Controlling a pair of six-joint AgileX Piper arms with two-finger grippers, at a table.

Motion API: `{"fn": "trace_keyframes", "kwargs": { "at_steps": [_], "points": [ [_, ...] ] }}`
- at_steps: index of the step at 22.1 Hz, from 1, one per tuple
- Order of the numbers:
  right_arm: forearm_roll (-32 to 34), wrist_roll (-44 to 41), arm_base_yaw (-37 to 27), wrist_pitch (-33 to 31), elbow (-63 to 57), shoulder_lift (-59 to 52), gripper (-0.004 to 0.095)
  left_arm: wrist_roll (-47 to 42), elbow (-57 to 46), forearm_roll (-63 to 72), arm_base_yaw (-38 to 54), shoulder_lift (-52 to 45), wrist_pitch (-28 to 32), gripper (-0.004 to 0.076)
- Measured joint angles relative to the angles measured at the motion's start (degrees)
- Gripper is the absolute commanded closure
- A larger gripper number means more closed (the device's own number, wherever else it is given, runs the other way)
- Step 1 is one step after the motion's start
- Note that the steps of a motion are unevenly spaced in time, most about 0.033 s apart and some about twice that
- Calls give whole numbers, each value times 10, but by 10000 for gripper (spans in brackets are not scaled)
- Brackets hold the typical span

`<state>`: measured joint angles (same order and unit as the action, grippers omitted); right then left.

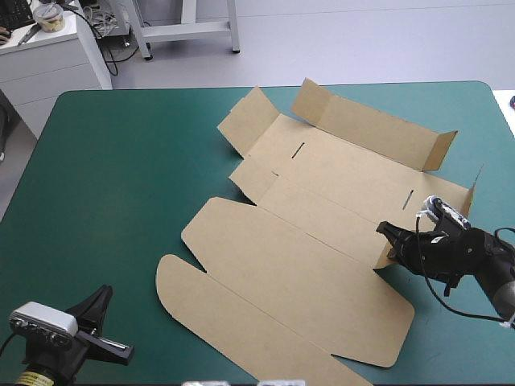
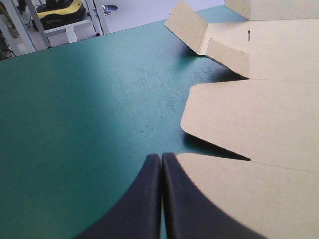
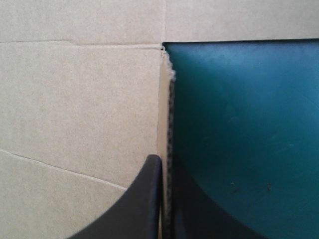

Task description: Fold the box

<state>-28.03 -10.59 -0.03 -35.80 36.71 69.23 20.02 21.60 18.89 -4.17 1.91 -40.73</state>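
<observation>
The brown box (image 1: 298,265) lies as an open cut sheet across the middle of the table. Its far wall (image 1: 370,129) and two end flaps stand partly raised, and the long lid panels near me lie flat. My right gripper (image 1: 388,235) is at the sheet's right side, shut on a small side flap. In the right wrist view the flap's corrugated edge (image 3: 169,124) stands upright between my right gripper's (image 3: 164,162) black fingers. My left gripper (image 1: 103,304) is shut on nothing, well above the cover at the near left. The left wrist view shows my left gripper (image 2: 161,159) just short of the box's (image 2: 259,114) rounded lid edge.
The teal-green cover (image 1: 105,185) shows as a wide strip between the box and the table's left edge. A narrower strip (image 1: 475,338) runs along the right edge under my right arm. The table's far edge lies just beyond the raised wall.
</observation>
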Motion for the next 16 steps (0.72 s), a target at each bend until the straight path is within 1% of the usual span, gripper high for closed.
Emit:
{"fn": "trace_keyframes", "kwargs": {
  "at_steps": [5, 8, 12, 15, 16],
  "points": [
    [-1, 20, 0, -1, 1, 0, 913, 0, 0, 0, 0, 0, 0, 734],
    [2, 66, 0, -14, 24, 8, 913, 0, 0, 0, 0, 0, 0, 734],
    [16, 168, 0, -68, 118, 76, 913, 0, 0, 0, 0, 0, 0, 734],
    [18, 282, 0, -108, 217, 161, 913, 0, 0, 0, 0, 0, 0, 734],
    [18, 335, 0, -123, 254, 187, 913, 0, 0, 0, 0, 0, 0, 734]
  ]
}}
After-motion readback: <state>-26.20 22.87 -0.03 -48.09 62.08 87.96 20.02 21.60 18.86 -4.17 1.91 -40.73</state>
